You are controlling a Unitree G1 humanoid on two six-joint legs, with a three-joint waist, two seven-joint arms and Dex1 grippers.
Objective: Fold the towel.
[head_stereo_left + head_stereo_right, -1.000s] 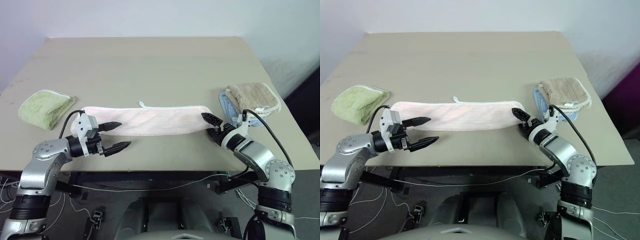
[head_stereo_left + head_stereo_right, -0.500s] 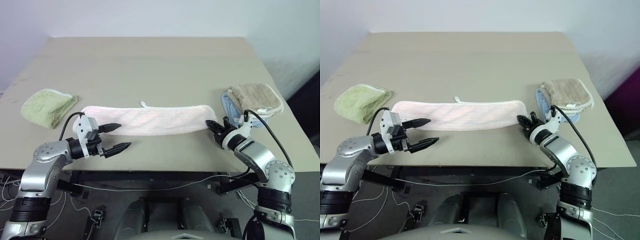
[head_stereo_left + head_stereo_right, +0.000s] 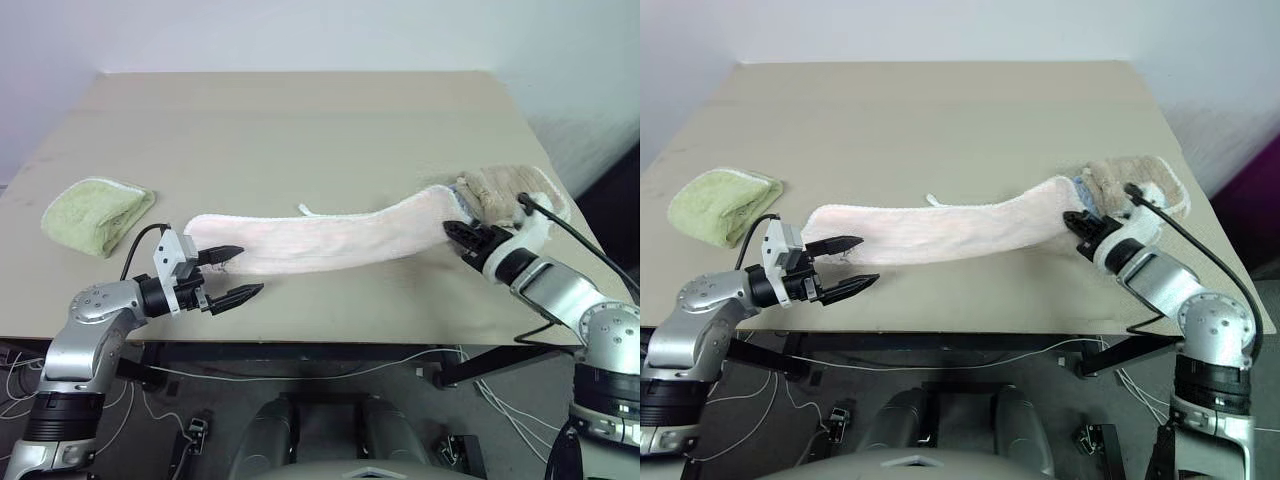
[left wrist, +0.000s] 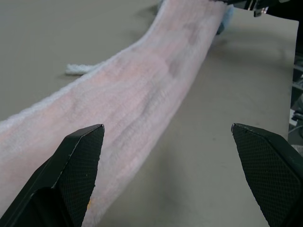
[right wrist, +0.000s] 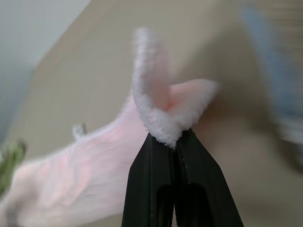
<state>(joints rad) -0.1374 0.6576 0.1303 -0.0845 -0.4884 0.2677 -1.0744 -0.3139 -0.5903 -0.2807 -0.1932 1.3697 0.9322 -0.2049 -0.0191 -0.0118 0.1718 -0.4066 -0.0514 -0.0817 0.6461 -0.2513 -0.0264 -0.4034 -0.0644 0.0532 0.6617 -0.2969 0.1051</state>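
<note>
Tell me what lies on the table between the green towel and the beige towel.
The pink towel, in the left eye view, stretches across that gap, one end pinched in the right pincer.

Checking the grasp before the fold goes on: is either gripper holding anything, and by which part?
The right gripper is shut on the towel, pinching its lifted right end. The left gripper is open and holds nothing.

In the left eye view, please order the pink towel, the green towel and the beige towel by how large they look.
1. Pink towel, clearly the largest.
2. Green towel.
3. Beige towel; it looks smaller, but the pink towel and the right gripper partly cover it, so this ranking is unsure.
</note>
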